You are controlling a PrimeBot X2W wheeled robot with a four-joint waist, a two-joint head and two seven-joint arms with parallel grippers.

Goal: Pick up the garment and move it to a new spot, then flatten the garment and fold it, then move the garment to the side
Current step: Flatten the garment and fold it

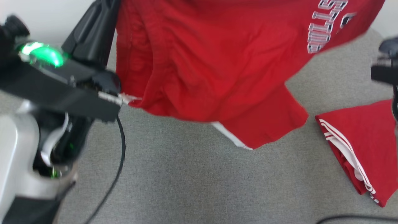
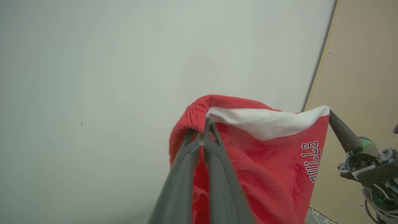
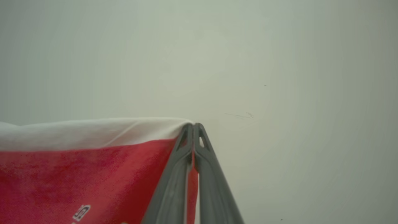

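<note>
Red garment [image 1: 217, 62] hangs airborne at 12 o'clock in head view, held by its top edge. The left gripper [image 2: 202, 137] pinches one corner, the right gripper [image 3: 193, 130] the other. Judged light, limp, prone to sag; corner holds suit flattening.

The garment [image 1: 217, 62] is done in red, white-trimmed (lettering [image 1: 320, 31] is white, outlined dark); the folded piece [image 1: 367, 140] at 4 o'clock is coloured red, white-striped.
</note>
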